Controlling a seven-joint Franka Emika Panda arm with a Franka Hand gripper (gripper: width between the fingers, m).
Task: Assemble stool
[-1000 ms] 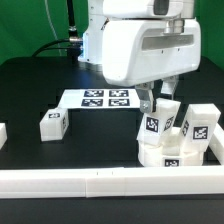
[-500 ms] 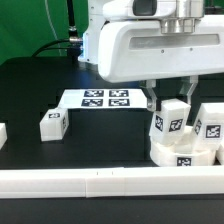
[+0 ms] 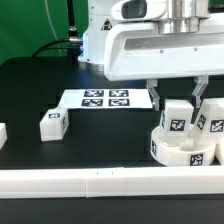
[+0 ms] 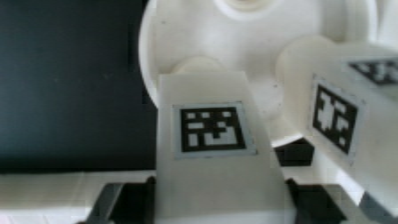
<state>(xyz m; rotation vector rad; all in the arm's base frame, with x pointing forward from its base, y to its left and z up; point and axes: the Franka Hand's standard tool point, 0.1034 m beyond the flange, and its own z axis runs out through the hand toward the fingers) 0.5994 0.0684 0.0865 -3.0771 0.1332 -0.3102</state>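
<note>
The round white seat (image 3: 178,150) lies at the exterior view's right, by the front rail. Two tagged block legs stand upright on it. My gripper (image 3: 180,102) is shut on the nearer leg (image 3: 179,120), its fingers (image 3: 157,100) on either side of the leg's top. The second leg (image 3: 213,122) stands just beside it, further right. In the wrist view the held leg (image 4: 215,130) fills the middle, between dark fingers (image 4: 128,200), with the seat (image 4: 222,35) beyond and the second leg (image 4: 347,100) alongside. A third leg (image 3: 52,123) lies loose at the left.
The marker board (image 3: 105,98) lies flat on the black table behind the seat. A long white rail (image 3: 90,182) runs along the front edge. A small white piece (image 3: 3,133) shows at the far left edge. A green backdrop stands behind.
My gripper has moved toward the exterior view's right with the leg in it. The seat and the second leg have shifted right along with it.
</note>
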